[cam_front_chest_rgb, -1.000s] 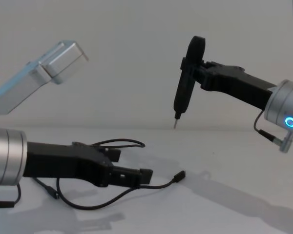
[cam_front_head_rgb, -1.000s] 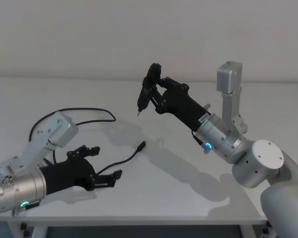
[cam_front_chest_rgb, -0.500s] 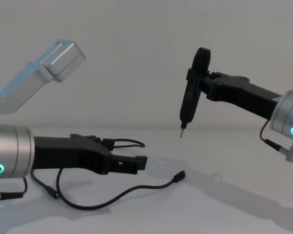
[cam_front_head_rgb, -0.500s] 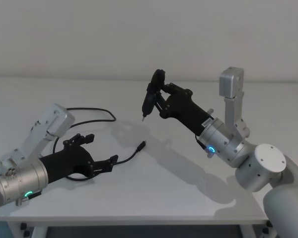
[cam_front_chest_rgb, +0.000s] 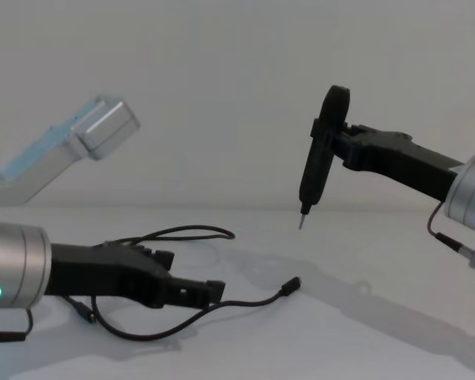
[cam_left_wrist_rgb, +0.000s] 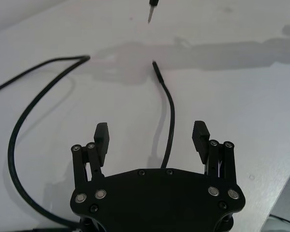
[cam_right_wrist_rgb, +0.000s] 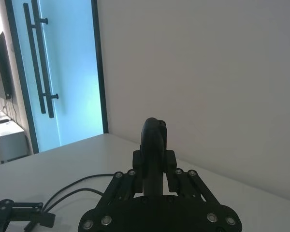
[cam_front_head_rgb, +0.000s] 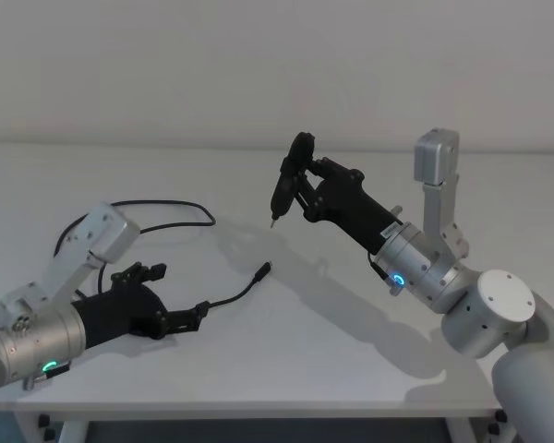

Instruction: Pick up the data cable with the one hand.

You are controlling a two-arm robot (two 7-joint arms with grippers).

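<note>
Left claw (cam_left_wrist_rgb: 151,133) spread, data cable (cam_left_wrist_rgb: 172,110) lying between fingers (cam_left_wrist_rgb: 102,137) (right claw (cam_front_head_rgb: 298,180) pinches black tool (cam_front_head_rgb: 279,197)).

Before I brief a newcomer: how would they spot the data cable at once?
On the white table, look to the robot's left, by the open left gripper. The data cable is the long, thin black cord lying in loose loops, with a small dark plug. Unlike the rigid black pen-shaped tool in the right gripper, it lies limp.
</note>
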